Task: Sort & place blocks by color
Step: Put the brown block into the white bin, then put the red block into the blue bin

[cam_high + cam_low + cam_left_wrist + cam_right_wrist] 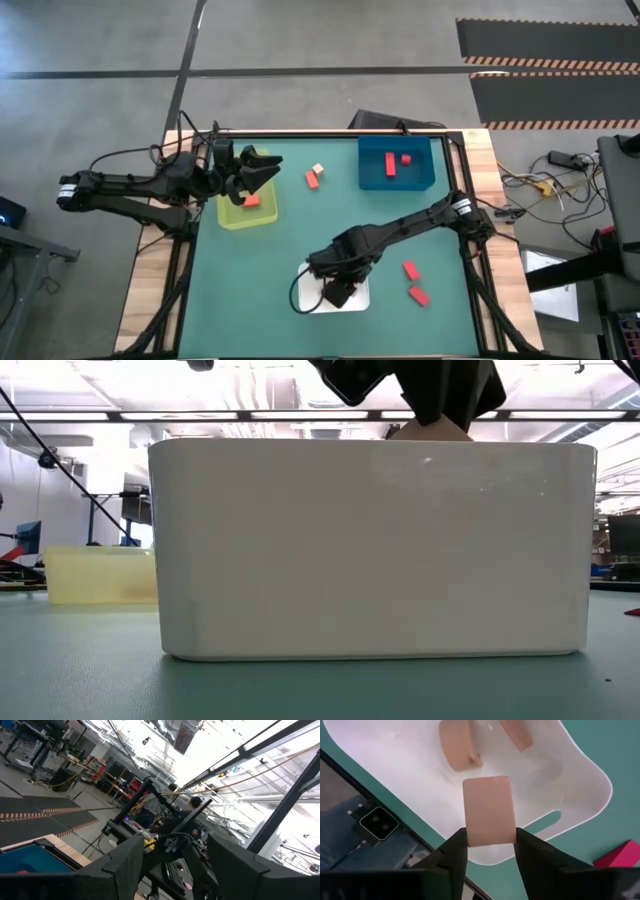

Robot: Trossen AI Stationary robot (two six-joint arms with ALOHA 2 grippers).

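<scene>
The right gripper is clamped on a tan wooden block, its two dark fingers pinching the block's lower end so that the long axis runs straight out from the fingers. Directly beyond it lies the white tray, where two more tan blocks already rest on the floor; the held block hangs over the tray's interior rather than its rim, so the release looks to need only a short drop. In the high view the right gripper sits over the white tray at the table's near edge, with two red blocks loose on the green mat just beside it. The left gripper hovers over the yellow-green tray, which holds an orange-red block, its fingers spread and empty. Farther off, a red block and a tan block lie near the blue tray.
</scene>
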